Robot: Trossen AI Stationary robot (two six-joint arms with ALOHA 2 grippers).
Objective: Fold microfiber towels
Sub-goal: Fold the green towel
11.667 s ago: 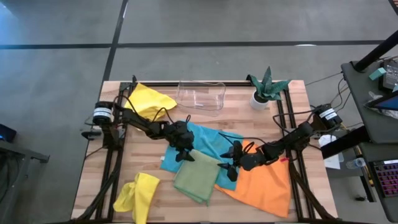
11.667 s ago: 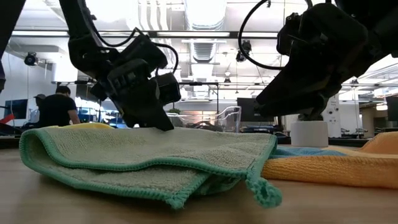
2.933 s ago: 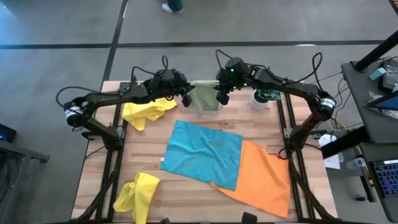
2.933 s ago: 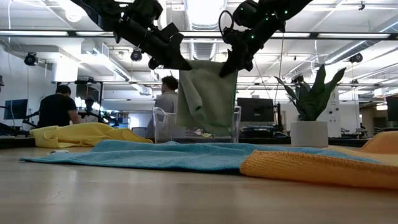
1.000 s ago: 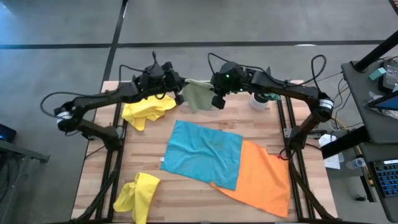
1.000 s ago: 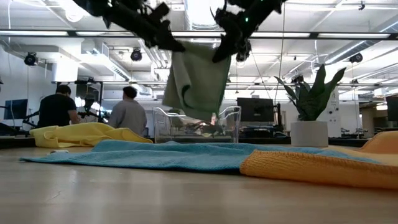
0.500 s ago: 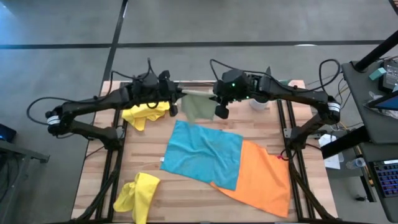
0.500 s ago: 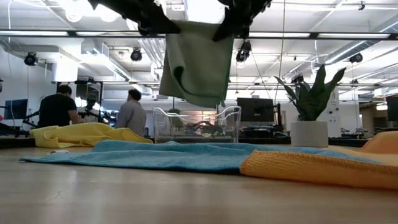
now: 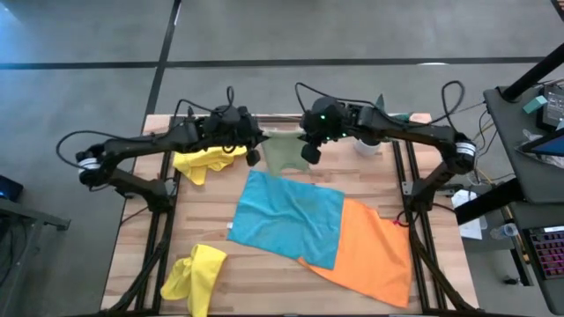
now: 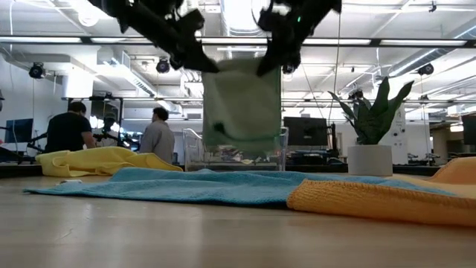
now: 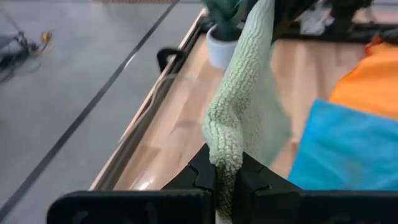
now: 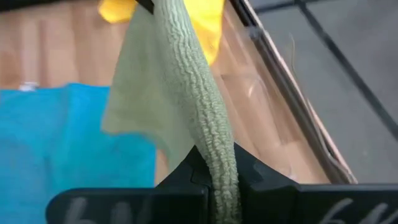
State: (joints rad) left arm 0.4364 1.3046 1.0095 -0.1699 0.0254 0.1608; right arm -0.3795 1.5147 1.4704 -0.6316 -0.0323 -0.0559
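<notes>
A sage green towel (image 9: 282, 151) hangs in the air over the far middle of the table, held between my two grippers. My left gripper (image 9: 254, 141) is shut on its upper left corner and my right gripper (image 9: 307, 148) on its upper right corner. In the low view the green towel (image 10: 242, 108) hangs flat below both, its lower edge in front of the clear tray (image 10: 277, 145). A turquoise towel (image 9: 286, 216) lies spread on the table, with its right side overlapping an orange towel (image 9: 370, 251). One yellow towel (image 9: 204, 158) lies crumpled at far left, another yellow towel (image 9: 196, 275) at near left. My left gripper pinches the green towel's bunched upper corner (image 11: 225, 163) between its two fingers, coming from the table's left and slanting down. The towel hangs below, clear of the table. My right gripper pinches the opposite upper corner (image 12: 219, 163), bunched into a thick ridge, between its two fingers, coming from the table's right and slanting down. The top edge (image 10: 239, 65) runs nearly level between the two grippers.
A potted plant (image 10: 370, 126) stands at the far right, close behind my right arm. The table's black frame rails (image 9: 159, 220) run along both sides. Bare wood (image 9: 264, 286) shows along the near edge. People stand in the room beyond the table.
Both grippers closed on the green towel, lifted it off the table and then sank a little. The towel hung skewed, with its top edge slanting. It now hangs lower and squarer, with its top edge nearly level.
</notes>
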